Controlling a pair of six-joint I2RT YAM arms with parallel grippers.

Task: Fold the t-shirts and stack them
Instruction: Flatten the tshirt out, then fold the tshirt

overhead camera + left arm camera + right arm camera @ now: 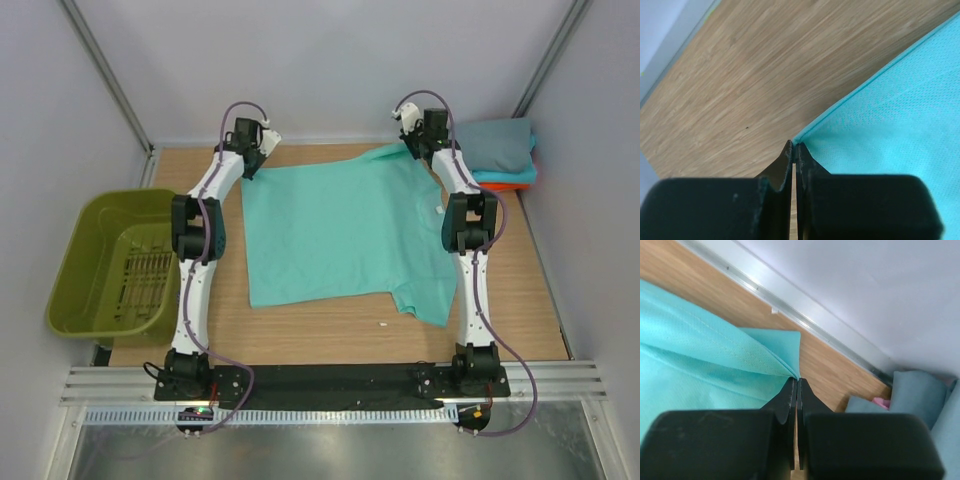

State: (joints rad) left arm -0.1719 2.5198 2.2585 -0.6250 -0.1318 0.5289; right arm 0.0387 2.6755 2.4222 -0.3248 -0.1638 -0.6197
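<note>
Shirt: mint t-shirt (330,230) spread flat on the tabletop (330,335), its whole body lying back from both hands, toward the arm bases.
Long axis: it runs across from one hand to the other, with the hem end at your left and the collar and sleeves at your right.
Left hand (794,147): clenched, its tips pinching the far hem corner; bare wood lies off to its outer side.
Right hand (797,382): clenched on a gathered fold of the far sleeve edge, with creases running up to its tips.
Reach: neither arm is nearer; each grips its own far corner.
Folded stack (505,150): grey over cyan and orange, just outboard of your right hand and apart from the mint cloth.
Coming move, by judgement: open both hands to release the far edge, leaving the shirt flat and not yet folded.
</note>
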